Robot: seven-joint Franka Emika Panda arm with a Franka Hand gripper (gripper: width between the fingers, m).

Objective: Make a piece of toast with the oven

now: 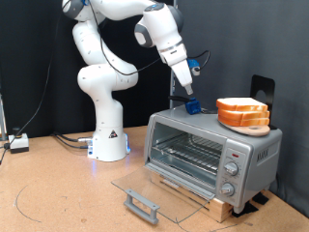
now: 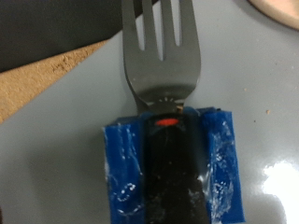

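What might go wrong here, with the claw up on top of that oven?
The claw sits low on the oven roof beside the tan plate of toast; a sideways slip might nudge the plate toward the edge. The glass door lies open flat in front, so anything falling could strike it.

Looks like a lab robot cell from my feed: white arm base (image 1: 108, 143) bolted on a brown tabletop (image 1: 58, 188), black curtain backdrop (image 1: 232, 39), loose cables (image 1: 53, 138), toaster oven (image 1: 212, 150) as prop.

Arm bent over, wrist angled down — gripper (image 1: 191, 104) lowered, fingertips visible
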